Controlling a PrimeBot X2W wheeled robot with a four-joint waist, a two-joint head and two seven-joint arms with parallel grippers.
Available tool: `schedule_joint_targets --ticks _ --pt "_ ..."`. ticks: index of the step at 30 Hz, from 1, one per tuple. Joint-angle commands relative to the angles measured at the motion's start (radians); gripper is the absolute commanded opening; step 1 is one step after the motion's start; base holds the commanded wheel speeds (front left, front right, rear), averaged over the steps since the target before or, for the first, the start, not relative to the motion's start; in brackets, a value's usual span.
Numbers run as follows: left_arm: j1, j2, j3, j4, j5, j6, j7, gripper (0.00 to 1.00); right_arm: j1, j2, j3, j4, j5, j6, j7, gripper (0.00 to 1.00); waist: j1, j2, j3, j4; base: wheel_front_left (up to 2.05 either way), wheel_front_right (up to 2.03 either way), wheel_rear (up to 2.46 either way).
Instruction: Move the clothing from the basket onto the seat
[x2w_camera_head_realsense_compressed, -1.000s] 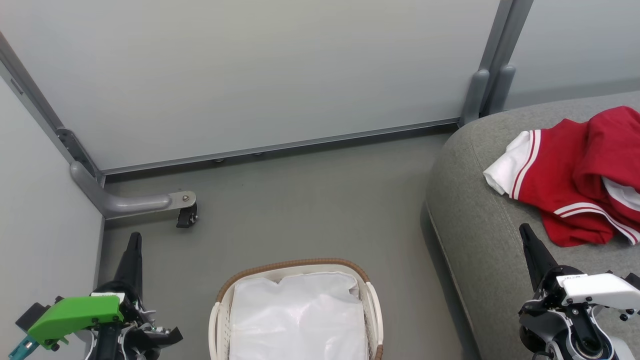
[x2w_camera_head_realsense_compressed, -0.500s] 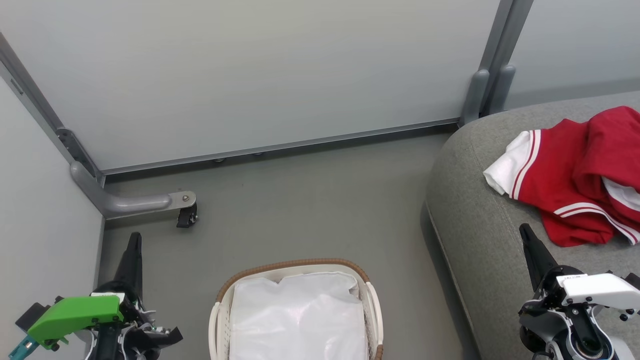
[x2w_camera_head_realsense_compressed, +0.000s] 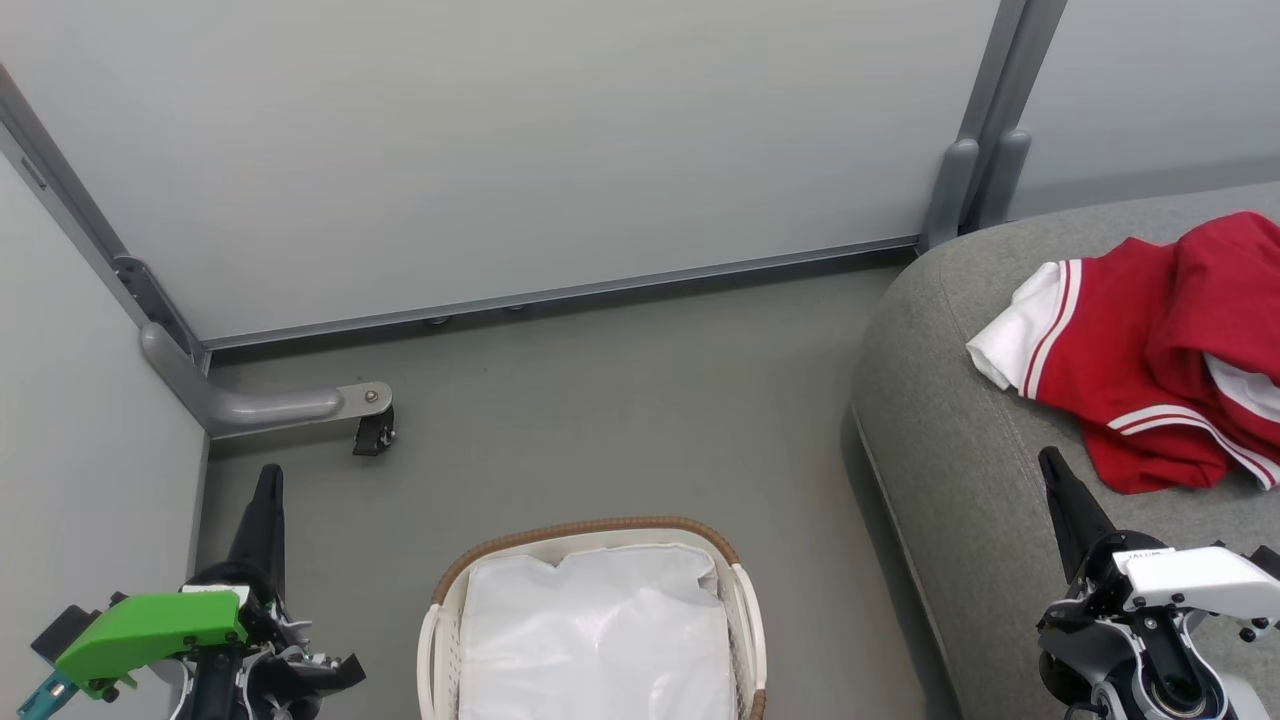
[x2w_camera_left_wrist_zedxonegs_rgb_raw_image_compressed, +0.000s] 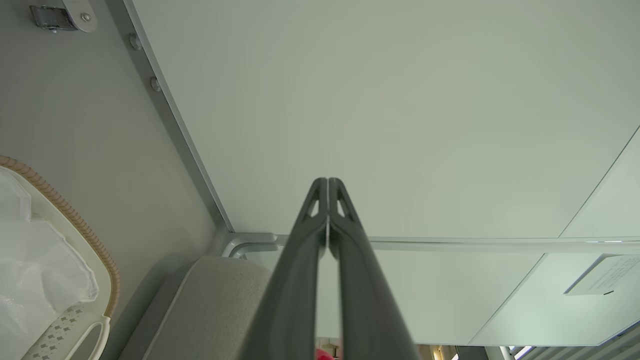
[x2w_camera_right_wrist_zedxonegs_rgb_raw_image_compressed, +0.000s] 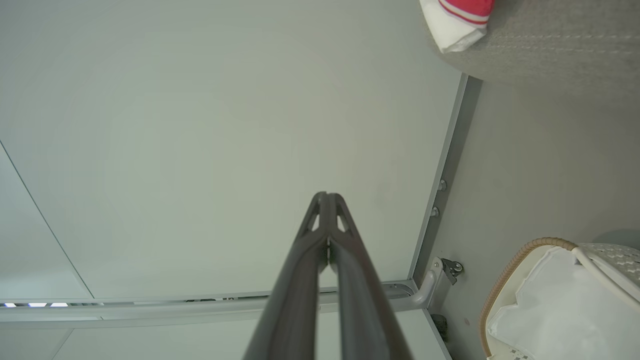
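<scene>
Where the head view comes closest to the robot, the left end effector (x2w_camera_head_realsense_compressed: 267, 480) rises at 8 o'clock and the right end effector (x2w_camera_head_realsense_compressed: 1052, 465) at 4 o'clock. Each has its two dark fingers pressed together from base to tip and grips nothing; both wrist views show the tips meeting. Between them, at 6 o'clock, the basket (x2w_camera_head_realsense_compressed: 590, 527) stands on the grey floor (x2w_camera_head_realsense_compressed: 620, 400), its brown woven rim curving around a white cloth liner (x2w_camera_head_realsense_compressed: 600, 630). A strip of floor separates it from the seat (x2w_camera_head_realsense_compressed: 950, 430), whose rounded grey corner takes up the 3 o'clock side. The clothing (x2w_camera_head_realsense_compressed: 1130, 350) lies crumpled on that seat toward 2 o'clock, red with a white striped sleeve pointing toward 9 o'clock, just beyond the right fingertips and apart from them. Farther off, a metal bracket with a black caster (x2w_camera_head_realsense_compressed: 372, 430) sits at 9 o'clock. A pale wall panel (x2w_camera_head_realsense_compressed: 500, 150) spans 12 o'clock, and a grey post (x2w_camera_head_realsense_compressed: 960, 190) stands at 1 o'clock.
</scene>
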Motion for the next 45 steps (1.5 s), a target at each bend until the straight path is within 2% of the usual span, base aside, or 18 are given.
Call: schedule_joint_targets --ticks 1,45 --pt "-0.009 0.007 0.002 -0.001 -0.003 -0.006 0.003 0.00 -0.001 -0.006 -0.002 -0.003 0.003 0.000 0.001 0.00 0.0000 0.0000 0.000 0.000 0.00 0.00 0.00" --pt "-0.009 0.007 0.002 -0.002 -0.003 -0.006 0.003 0.00 -0.001 -0.006 -0.002 -0.003 0.003 0.000 0.001 0.00 0.0000 0.0000 0.000 0.000 0.00 0.00 0.00"
